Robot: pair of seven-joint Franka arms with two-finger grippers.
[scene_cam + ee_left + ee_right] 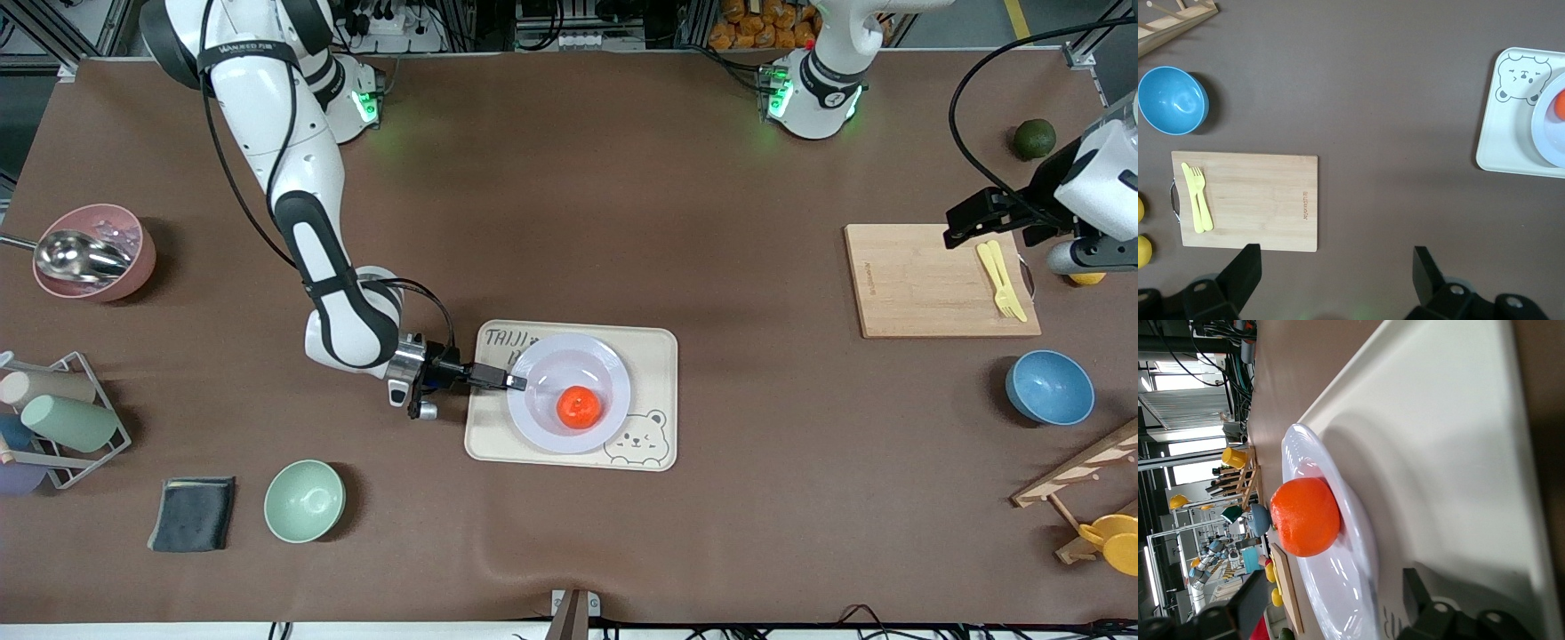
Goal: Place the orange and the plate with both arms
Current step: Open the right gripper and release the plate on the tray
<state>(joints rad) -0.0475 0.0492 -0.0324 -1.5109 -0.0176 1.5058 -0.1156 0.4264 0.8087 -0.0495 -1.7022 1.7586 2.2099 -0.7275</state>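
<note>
You are looking at the plate (569, 393) lying on the cream bear tray (571, 396), which is sitting near the middle of the table (569, 551), and the orange (579, 407) is resting inside the plate, a little toward the tray's bear corner. The right gripper (516, 382) is sitting low at the plate's rim, on the edge that is facing the right arm's end of the table; in the right wrist view its fingers (1421, 600) are standing apart on both sides of the rim, so I am judging that it is letting the plate go and is holding nothing. To do this step well, you are wanting to pull the gripper straight out and slightly up, away from the rim, because a sideways drag could tip the plate or make the orange roll. The left gripper (1331, 267) is waiting with its jaws wide over the bare table beside the wooden cutting board (941, 280), which is carrying a yellow fork (1001, 278), near the left arm's end; it is holding nothing.
</note>
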